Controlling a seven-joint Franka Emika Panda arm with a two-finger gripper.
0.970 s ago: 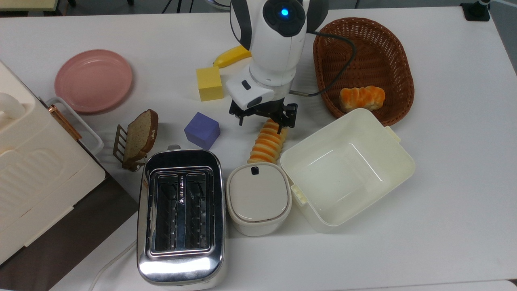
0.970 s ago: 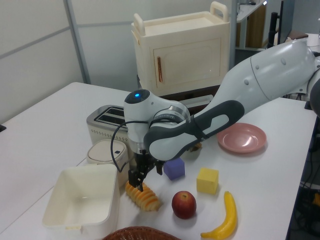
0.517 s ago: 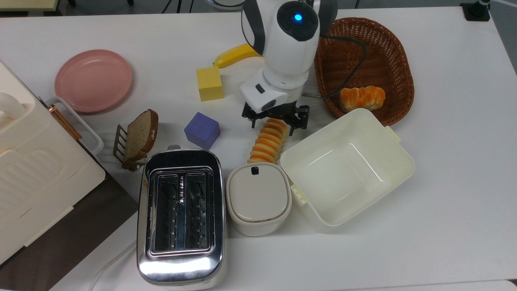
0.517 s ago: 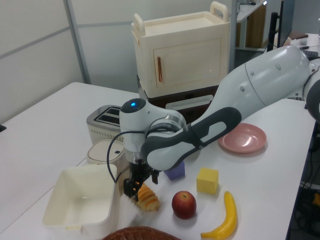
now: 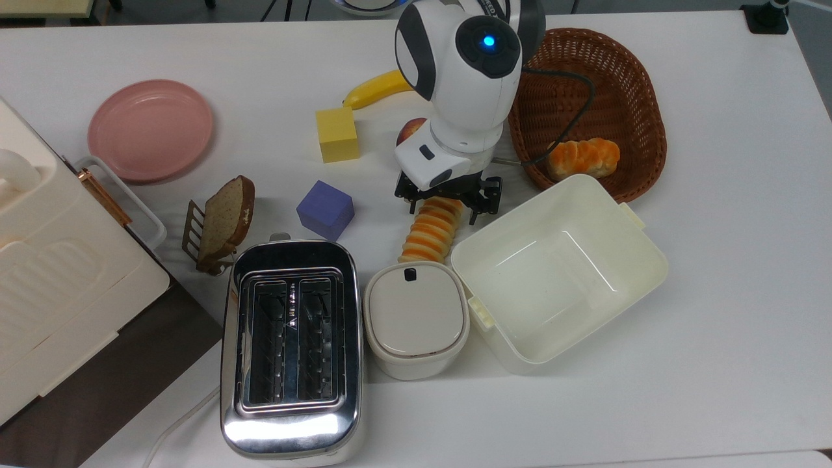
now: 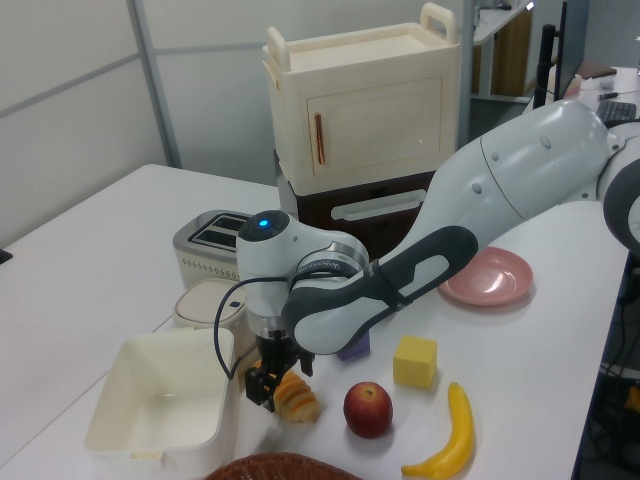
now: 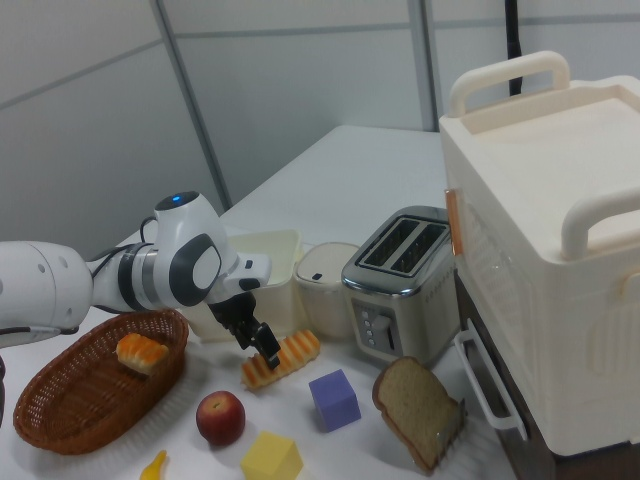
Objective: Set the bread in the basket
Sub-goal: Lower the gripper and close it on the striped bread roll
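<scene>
The bread (image 5: pixel 429 233) is a long loaf with orange and cream stripes. It lies on the white table between the small lidded pot and the arm, and also appears in the right view (image 7: pixel 283 358) and the left view (image 6: pixel 293 396). My gripper (image 5: pixel 446 208) hangs over the loaf's far end, open, with one finger on each side of it. The same gripper shows low over the loaf in the left view (image 6: pixel 268 384) and the right view (image 7: pixel 262 345). The brown wicker basket (image 5: pixel 650 84) stands to the top view's upper right, apart from the loaf.
A short orange braided roll (image 5: pixel 583 158) lies in the basket. A cream square container (image 5: pixel 640 260) and a lidded pot (image 5: pixel 416 318) flank the loaf. Nearby are a toaster (image 5: pixel 290 344), purple cube (image 5: pixel 325 209), yellow cube (image 5: pixel 337 134), apple (image 5: pixel 409 130), banana (image 5: pixel 377 88), pink plate (image 5: pixel 151 130) and bread slice (image 5: pixel 226 220).
The gripper moved toward the top view's right and came down over the loaf's far end, ending astride it. The loaf has stayed in place.
</scene>
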